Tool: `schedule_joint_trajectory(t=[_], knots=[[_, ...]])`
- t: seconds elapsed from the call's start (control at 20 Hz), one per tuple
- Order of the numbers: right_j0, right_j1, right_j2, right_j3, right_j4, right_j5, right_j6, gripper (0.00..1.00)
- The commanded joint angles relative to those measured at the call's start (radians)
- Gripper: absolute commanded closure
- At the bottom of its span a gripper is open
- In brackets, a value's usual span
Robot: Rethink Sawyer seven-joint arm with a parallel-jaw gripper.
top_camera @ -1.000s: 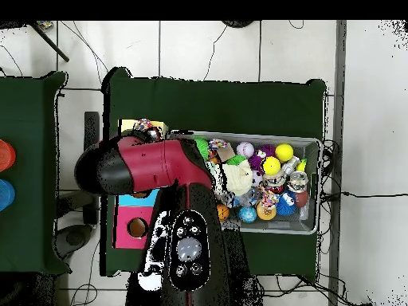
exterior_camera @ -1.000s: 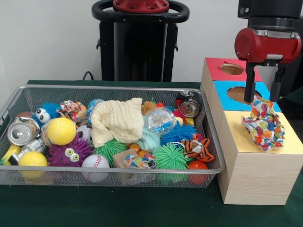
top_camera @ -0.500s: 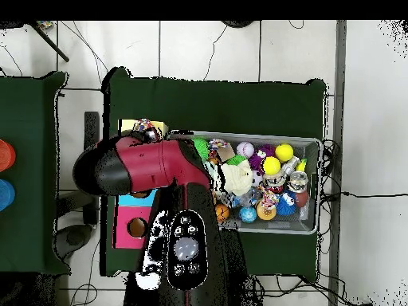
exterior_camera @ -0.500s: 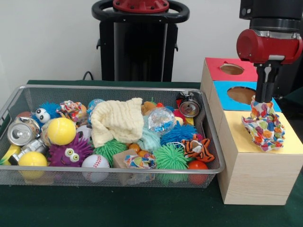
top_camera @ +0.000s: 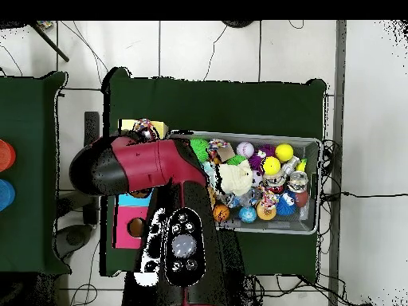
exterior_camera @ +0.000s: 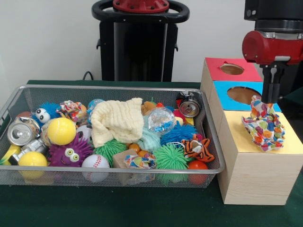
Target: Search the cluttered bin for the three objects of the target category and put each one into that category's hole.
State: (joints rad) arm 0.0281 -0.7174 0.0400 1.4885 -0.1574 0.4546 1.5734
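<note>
A crumpled cloth with a multicoloured pattern (exterior_camera: 263, 126) lies on the yellow section (exterior_camera: 292, 143) of the wooden sorting box, covering the middle of it. My gripper (exterior_camera: 271, 98) hangs at a slight tilt just behind the cloth's top edge, its fingers pressed together with nothing between them. In the overhead view the cloth (top_camera: 144, 126) peeks out beside the red arm, which hides the gripper. More patterned cloths (exterior_camera: 71, 109) (exterior_camera: 139, 161) and a cream cloth (exterior_camera: 117, 121) lie in the wire bin (exterior_camera: 109, 87).
The box also has a blue section with a hole (exterior_camera: 243, 94) and a red section with a hole (exterior_camera: 232, 69). The bin holds balls, cans, spiky toys and a tiger toy (exterior_camera: 198, 148). The arm (top_camera: 151, 163) covers most of the box from above.
The gripper's fingers stood apart a second ago and are now together. The gripper has shifted slightly right; the cloth has stayed on the yellow section.
</note>
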Motion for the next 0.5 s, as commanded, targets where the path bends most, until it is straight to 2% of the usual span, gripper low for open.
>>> schedule_joint_trajectory(t=[0.05,0.5], knots=[[-0.03,0.059,0.113,0.009,-0.032,0.02,0.005,1.0],[-0.03,0.077,0.111,-0.004,-0.044,0.043,0.009,1.0]])
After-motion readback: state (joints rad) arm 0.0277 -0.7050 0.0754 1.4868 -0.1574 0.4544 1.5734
